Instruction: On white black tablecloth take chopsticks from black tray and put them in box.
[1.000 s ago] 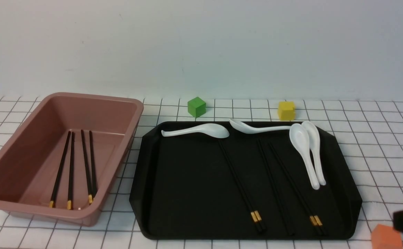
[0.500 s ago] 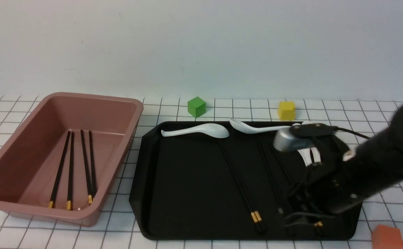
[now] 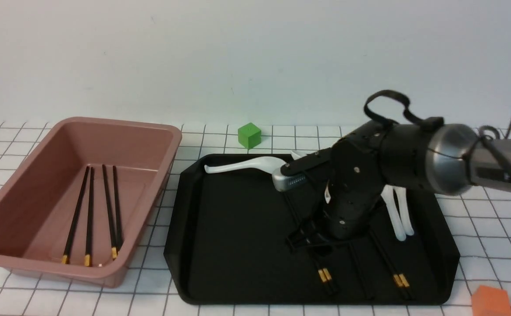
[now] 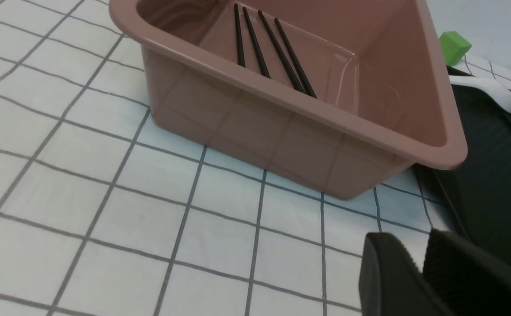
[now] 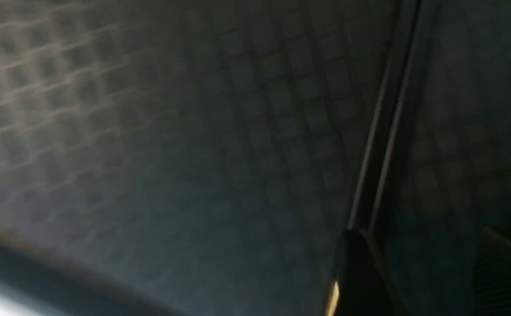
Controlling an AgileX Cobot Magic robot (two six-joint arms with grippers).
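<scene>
Right fingers (image 5: pixel 360 281) spread low over the chopsticks (image 3: pixel 325 275) on the black tray (image 3: pixel 220 228) — light, stiff, slick sticks, so I'd pinch both mid-shaft, not the tips — left fingers (image 4: pixel 391 276) are slightly open.

Four black gold-banded chopsticks (image 3: pixel 90 215) flat in the pink-brown box (image 3: pixel 167 145), others on the black tray (image 3: pixel 229 228)

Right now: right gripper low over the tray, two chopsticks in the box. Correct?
Not quite: the box holds four chopsticks, not two, as the front view shows. The right gripper is low over the tray.
</scene>
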